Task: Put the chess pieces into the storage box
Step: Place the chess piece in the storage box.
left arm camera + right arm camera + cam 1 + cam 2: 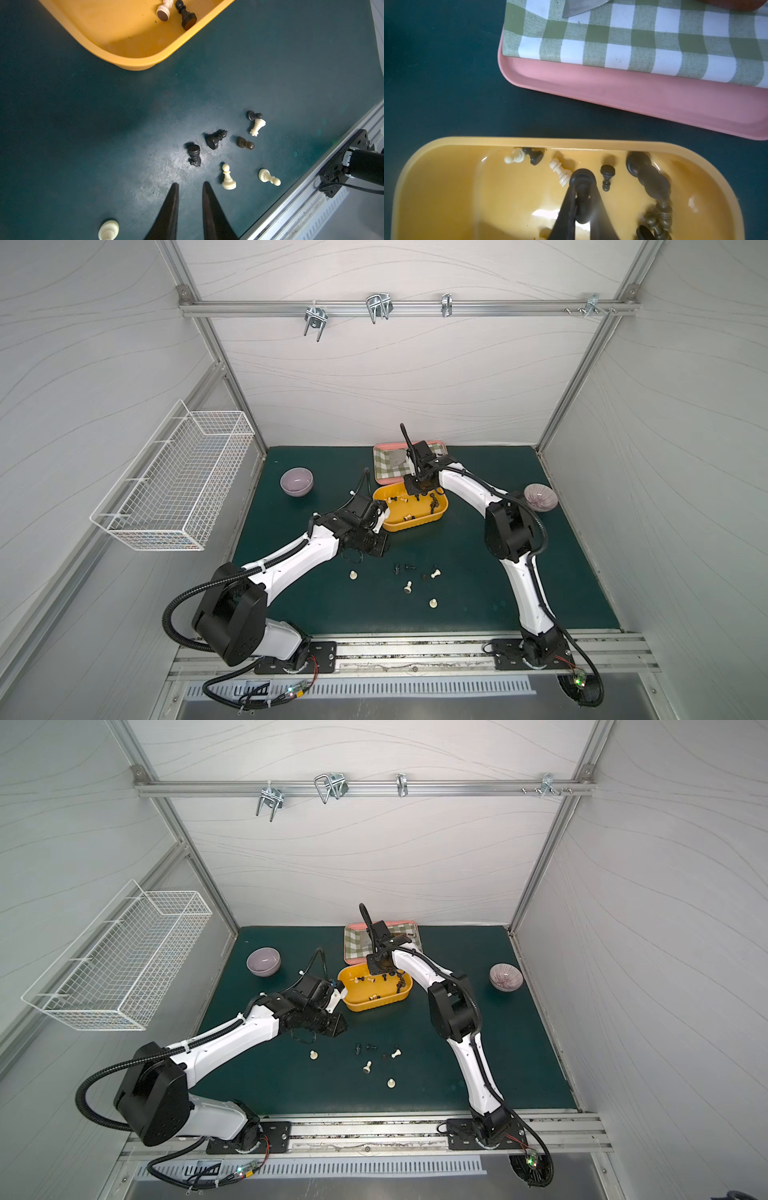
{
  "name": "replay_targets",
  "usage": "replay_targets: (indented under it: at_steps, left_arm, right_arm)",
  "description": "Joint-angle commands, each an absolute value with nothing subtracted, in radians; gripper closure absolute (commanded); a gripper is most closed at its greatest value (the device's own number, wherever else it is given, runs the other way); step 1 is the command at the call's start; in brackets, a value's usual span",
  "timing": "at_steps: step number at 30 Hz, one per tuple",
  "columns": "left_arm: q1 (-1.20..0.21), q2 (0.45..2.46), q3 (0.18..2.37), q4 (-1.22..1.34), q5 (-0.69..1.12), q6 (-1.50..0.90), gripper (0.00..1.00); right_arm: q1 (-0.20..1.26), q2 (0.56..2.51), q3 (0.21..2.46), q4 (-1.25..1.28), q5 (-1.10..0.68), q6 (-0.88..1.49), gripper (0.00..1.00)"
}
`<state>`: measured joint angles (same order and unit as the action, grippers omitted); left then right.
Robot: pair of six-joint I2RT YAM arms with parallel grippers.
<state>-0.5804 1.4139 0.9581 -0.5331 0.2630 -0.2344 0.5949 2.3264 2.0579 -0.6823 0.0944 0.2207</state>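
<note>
1. Box [446, 187]: I see it on the bench [436, 83], just beside a pink tray [633, 99]. Several black and white chess pieces [560, 172] lie inside it.
2. Right claw [582, 187]: it is clamped on a black piece [582, 176] and hangs over the inside of the box.
3. Left claw [190, 185]: its fingers stand slightly apart with nothing between them, above the bench.
4. Loose pieces [214, 140]: I count four black and four white on the bench, apart from the box.
</note>
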Motion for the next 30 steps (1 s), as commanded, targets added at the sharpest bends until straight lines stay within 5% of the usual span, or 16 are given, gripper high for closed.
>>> replay_targets:
  at_steps: [1, 30]
  left_arm:
    - [-0.575, 1.390, 0.954, -0.536, 0.278, -0.216, 0.78]
    - [-0.574, 1.355, 0.925, -0.536, 0.263, -0.223, 0.78]
  right_arm:
    - [0.587, 2.349, 2.077, -0.711, 0.091, 0.230, 0.88]
    - [0.588, 2.341, 2.093, -0.706, 0.048, 0.236, 0.78]
